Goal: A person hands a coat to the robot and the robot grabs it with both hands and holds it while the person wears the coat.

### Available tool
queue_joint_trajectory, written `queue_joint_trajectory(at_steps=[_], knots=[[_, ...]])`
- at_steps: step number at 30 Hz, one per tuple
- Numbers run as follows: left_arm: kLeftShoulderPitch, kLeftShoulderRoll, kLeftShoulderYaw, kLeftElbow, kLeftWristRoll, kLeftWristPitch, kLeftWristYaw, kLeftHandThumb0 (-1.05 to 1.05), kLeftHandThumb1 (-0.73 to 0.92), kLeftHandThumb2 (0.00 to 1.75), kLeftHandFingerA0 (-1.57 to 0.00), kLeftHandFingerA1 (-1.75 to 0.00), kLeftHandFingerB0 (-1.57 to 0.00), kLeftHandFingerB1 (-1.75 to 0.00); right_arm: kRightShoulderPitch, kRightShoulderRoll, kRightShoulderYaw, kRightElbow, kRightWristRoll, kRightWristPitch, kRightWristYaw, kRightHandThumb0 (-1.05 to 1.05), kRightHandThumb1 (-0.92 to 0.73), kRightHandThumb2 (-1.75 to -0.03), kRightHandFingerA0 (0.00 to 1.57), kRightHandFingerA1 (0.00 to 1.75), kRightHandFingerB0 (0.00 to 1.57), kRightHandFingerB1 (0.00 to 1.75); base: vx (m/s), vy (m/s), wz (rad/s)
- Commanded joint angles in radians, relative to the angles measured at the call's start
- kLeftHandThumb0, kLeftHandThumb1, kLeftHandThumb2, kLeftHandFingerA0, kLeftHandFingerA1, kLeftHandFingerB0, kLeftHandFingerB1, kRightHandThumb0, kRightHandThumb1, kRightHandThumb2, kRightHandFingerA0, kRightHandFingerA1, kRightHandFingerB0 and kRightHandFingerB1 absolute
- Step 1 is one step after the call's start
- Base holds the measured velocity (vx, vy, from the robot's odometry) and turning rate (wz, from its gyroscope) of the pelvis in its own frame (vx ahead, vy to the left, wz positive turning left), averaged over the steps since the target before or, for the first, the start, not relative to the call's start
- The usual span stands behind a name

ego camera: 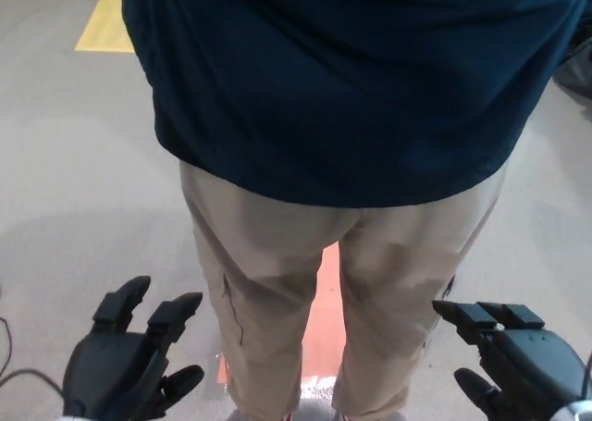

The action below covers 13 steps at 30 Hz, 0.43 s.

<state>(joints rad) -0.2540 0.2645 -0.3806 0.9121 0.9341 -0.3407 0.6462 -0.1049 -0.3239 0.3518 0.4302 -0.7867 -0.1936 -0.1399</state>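
Observation:
A person stands close in front of me, back turned, wearing the dark navy coat (342, 79), which fills the upper head view and hangs down over beige trousers (268, 282). My left hand (129, 365) is low at the bottom left, open, fingers spread, holding nothing. My right hand (518, 361) sits low at the bottom right, also open and apart from the coat. Neither hand touches the coat or the person.
Grey floor (65, 190) lies all around. A yellow floor marking (106, 28) shows at the top left, and an orange-red patch (324, 319) lies between the person's legs. A thin black cable (18, 379) runs by my left hand.

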Motion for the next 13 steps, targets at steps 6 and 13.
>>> queue_joint_trajectory(at_steps=[6,13], knots=[[-0.171,0.027,-0.056,0.165,-0.052,0.094,-0.338,-0.34,0.53,1.12,0.00,-0.46,0.00,-0.47,-0.141,-0.052,0.080,0.115,-0.042,0.171,0.250,-0.27,-0.71,-1.22,0.00,0.48,0.00,0.45,0.00,0.000,0.00],[-0.151,0.019,-0.071,0.176,-0.062,0.093,-0.314,-0.34,0.54,1.13,0.00,-0.45,0.00,-0.47,-0.153,-0.061,0.125,0.138,-0.056,0.169,0.231,-0.26,-0.71,-1.22,0.00,0.47,0.00,0.45,0.00,0.000,0.00]])
